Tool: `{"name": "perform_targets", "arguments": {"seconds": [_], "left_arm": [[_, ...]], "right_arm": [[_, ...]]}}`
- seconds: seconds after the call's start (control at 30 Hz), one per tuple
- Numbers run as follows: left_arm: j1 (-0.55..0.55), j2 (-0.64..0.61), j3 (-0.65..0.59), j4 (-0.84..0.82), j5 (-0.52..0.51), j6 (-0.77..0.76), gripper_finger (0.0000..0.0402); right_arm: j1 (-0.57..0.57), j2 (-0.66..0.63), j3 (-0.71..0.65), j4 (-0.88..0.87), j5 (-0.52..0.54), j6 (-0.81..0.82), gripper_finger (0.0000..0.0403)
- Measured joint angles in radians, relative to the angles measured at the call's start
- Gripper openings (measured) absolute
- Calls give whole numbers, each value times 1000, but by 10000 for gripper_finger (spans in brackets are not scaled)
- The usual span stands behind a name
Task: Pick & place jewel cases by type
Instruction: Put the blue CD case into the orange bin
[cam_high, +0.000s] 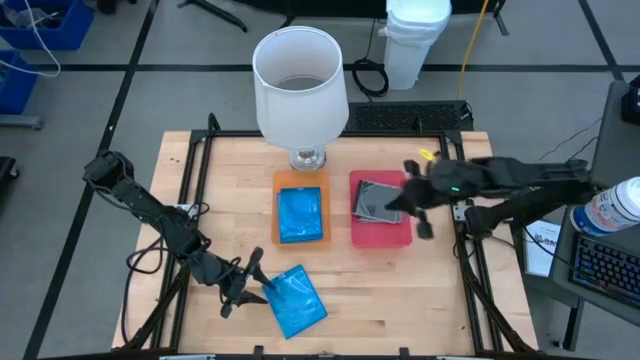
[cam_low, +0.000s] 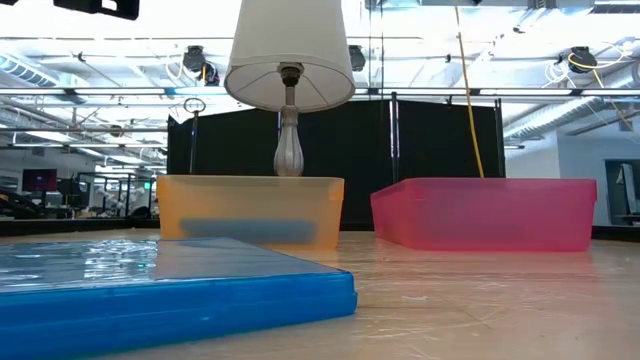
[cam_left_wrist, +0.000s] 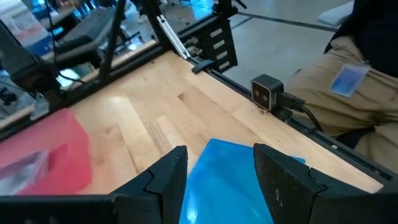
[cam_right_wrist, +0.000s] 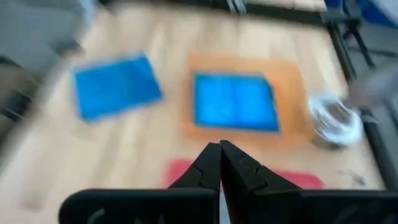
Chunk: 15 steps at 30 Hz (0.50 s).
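Left pincer (cam_high: 262, 287): well above the front left of the pale wooden tabletop (cam_high: 200, 200), its two dark fingers (cam_left_wrist: 168, 177) spread apart to either side of the near edge of a blue case. They do not press on the case.
Loose blue case (cam_high: 297, 299): a thin, square, translucent bright blue plastic jewel case, lying flat and turned askew near the front edge of the tabletop. In the low view it fills the lower left, its left part cut off.
Orange tray (cam_high: 300, 210): a flat rectangular translucent orange plastic tray at mid-tabletop, just in front of the lamp's foot.
Blue case in tray (cam_high: 300, 214): a second bright blue jewel case lying flat inside the orange tray; in the low view it shows only as a dark band through the tray wall.
Lamp (cam_high: 299, 80): a white-shaded table lamp with a silvery stem, behind the orange tray; its shade hides the tabletop's rear middle from above.
Red tray (cam_high: 381, 232): a flat rectangular red plastic tray just beside the orange one, on its right.
Grey case (cam_high: 377, 199): a clear, dark grey jewel case lying in the rear part of the red tray, partly covered by the right arm; a disc inside cannot be made out.
Right pincer (cam_right_wrist: 219, 163): above the red tray, fingers closed together, holding nothing.
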Motion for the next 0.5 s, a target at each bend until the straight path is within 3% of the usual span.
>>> {"name": "perform_targets", "arguments": {"seconds": [0.1, 0.27, 0.4, 0.5], "left_arm": [[4, 0, 0, 16, -22, 20, 191], [23, 0, 0, 33, -67, 17, 191], [36, 0, 0, 31, -108, 18, 191], [45, 0, 0, 30, -109, 9, 191]], "right_arm": [[131, -65, 0, 12, 15, 100, 0], [396, -98, -79, 18, 217, 194, 0], [502, -157, -200, 94, 241, 231, 0], [534, -253, -350, 320, 255, 218, 0]]}}
